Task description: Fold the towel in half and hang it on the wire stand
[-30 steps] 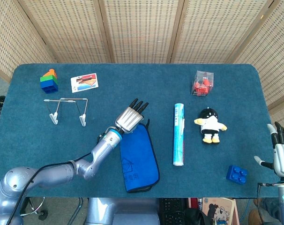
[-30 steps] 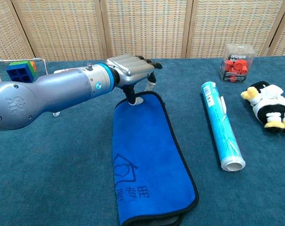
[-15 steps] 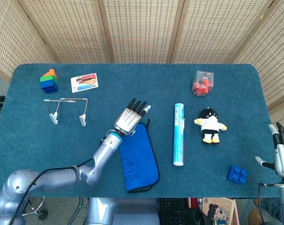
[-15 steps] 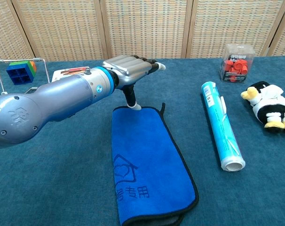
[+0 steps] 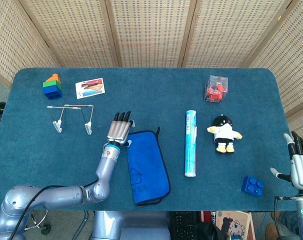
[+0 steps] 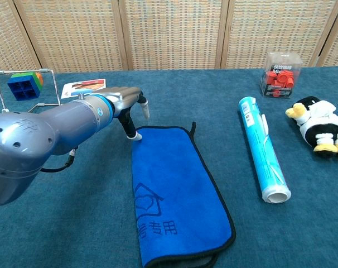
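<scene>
**Currently: towel flat, folded, one stand unloaded**

Only the head view shows the right hand [image 5: 300, 162], fingers spread, empty, off the table's edge, and the whole wire stand [image 5: 71, 117]. Chest view shows the left hand [image 6: 126, 103] empty, a fingertip touching the towel [image 6: 174, 192] corner. Count: one towel, one stand.

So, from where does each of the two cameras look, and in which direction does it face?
Head view: sits high, looks steeply down on the whole table; shows the left arm and left hand and, at the lower right edge, the right hand.
Chest view: sits low at the near table edge, faces forward toward the wicker screens; shows only the left arm and hand.
Shared: the blue towel, the left hand at its far left corner, the paper roll, the plush toy, the wire stand.
</scene>
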Robot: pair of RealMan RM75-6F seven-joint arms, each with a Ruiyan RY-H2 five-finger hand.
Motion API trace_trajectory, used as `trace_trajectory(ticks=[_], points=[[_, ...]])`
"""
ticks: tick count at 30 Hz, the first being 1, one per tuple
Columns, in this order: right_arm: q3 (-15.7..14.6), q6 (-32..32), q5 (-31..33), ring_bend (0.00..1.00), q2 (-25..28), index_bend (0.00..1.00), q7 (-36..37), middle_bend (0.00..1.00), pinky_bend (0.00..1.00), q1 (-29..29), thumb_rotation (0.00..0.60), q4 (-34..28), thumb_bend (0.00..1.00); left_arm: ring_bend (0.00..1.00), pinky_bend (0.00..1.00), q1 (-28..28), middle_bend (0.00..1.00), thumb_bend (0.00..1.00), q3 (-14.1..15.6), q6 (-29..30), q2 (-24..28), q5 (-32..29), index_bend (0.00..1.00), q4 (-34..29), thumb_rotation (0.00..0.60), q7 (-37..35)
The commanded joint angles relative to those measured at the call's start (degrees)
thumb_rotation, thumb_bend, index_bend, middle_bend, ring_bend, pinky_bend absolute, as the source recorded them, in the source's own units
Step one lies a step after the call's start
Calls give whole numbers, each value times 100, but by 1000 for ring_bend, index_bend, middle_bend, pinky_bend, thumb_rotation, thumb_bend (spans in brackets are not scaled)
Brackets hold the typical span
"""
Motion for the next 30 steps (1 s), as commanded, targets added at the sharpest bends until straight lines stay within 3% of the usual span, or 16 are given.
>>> trace_trajectory(ticks=[1,17,30], points=[[-7,-5,-6,0,-5,0,-12,0,0,4,600,5,0,0,0,-20,0,305,-106,-6,-121,-132,346,120,600,-8],[-10,-24,9,0,5,0,29,0,0,-2,600,11,0,0,0,-161,0,350,-251,-27,-324,-773,394,251,600,360],[-10,-27,9,0,22,0,41,0,0,-2,600,-15,0,0,0,-230,0,350,-279,-93,-371,-894,385,380,600,433]])
